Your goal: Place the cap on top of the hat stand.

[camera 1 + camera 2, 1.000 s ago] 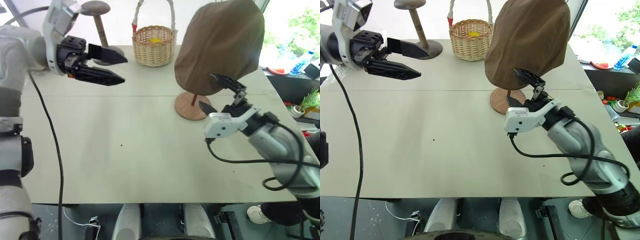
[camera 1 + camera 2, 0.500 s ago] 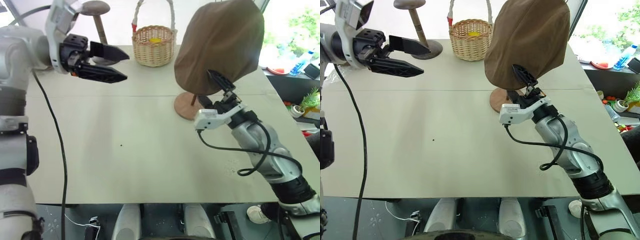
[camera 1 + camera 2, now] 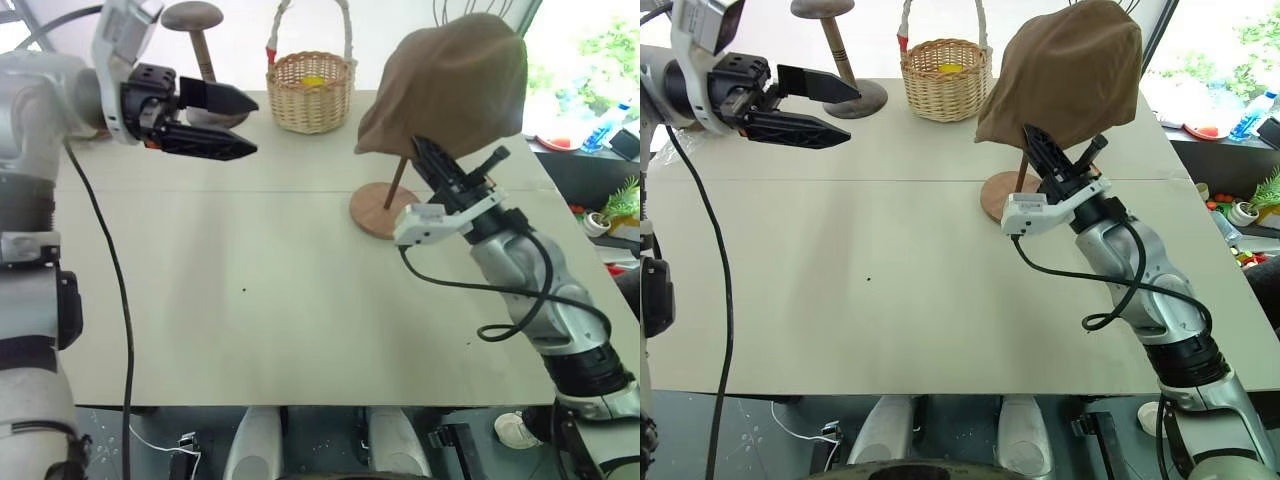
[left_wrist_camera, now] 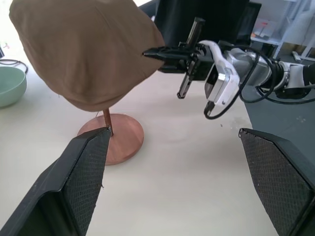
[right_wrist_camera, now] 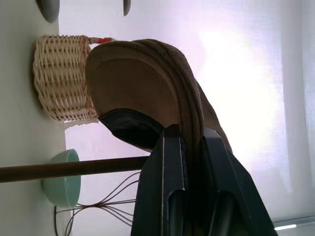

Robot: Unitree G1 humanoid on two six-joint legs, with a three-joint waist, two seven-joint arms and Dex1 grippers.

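Left gripper [image 3: 228,124], upper left of the head view, fingers spread wide and holding nothing, pointing toward frame centre above the table [image 3: 250,300]. Behind it, top left, a dark stand [image 3: 200,50] with domed top on the table's far edge. Top centre: wicker basket [image 3: 309,92] with a tall handle and something yellow inside.

Right of centre, upper part: cap [image 3: 450,85] draped over the top of the hat stand [image 3: 385,210]; its thin stem leans, and the round base sits on the table just below the cap's lower edge. The stand's disc top is hidden under the fabric. The cap hangs lopsided, its lower edge bunched on the side toward the right gripper.

Right gripper [image 3: 432,160], centre right, angled up, fingers pressed together on the cap's lower rim; the right wrist view shows the brim's folded edge pinched between the two black fingers [image 5: 165,182]. In the left wrist view the right gripper's tips meet the cap's edge.

Far right edge of frame: clutter off the table, including a small green plant [image 3: 622,200]. A pale green bowl [image 4: 10,86] sits behind the cap in the left wrist view.
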